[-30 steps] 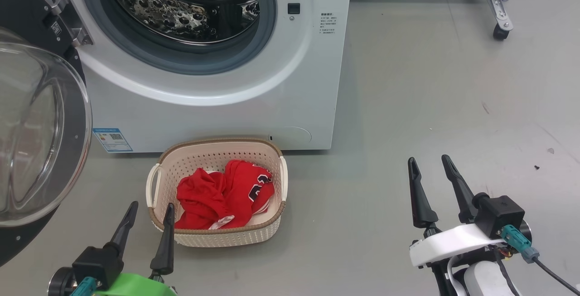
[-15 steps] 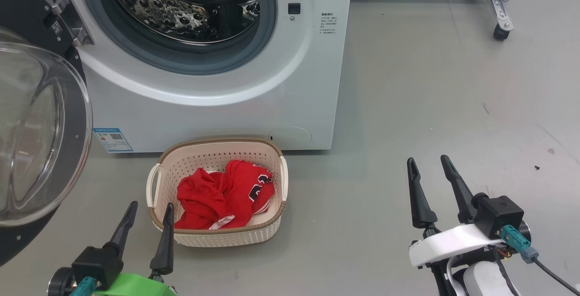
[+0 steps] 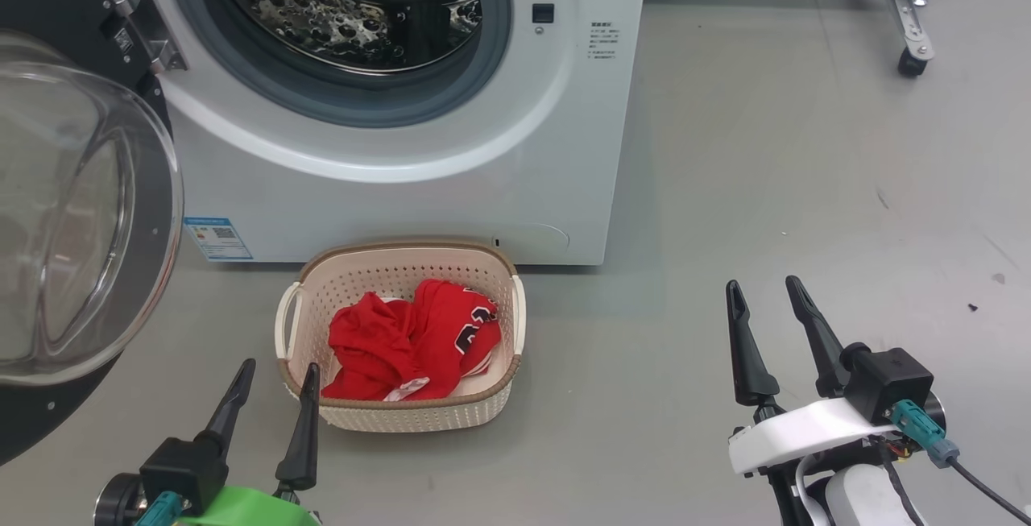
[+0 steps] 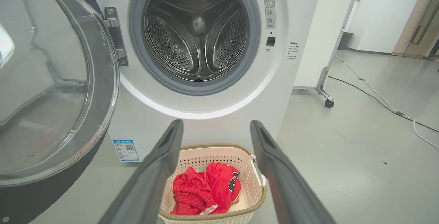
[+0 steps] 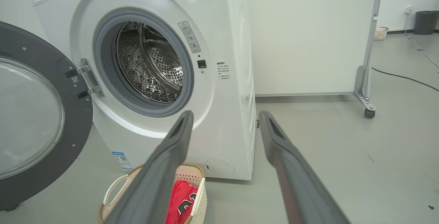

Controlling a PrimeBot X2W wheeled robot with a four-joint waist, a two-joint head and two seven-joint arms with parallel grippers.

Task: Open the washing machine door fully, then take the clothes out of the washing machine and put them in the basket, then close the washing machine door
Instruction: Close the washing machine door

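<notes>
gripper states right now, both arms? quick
Left gripper: open, holding nothing.
Right gripper: open, holding nothing.

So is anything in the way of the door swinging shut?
Nothing visible is. The washing machine door hangs wide open on the left, no cloth lies over the grey seal, and the basket with the clothes sits on the floor, seemingly lower than the door's sweep.
</notes>
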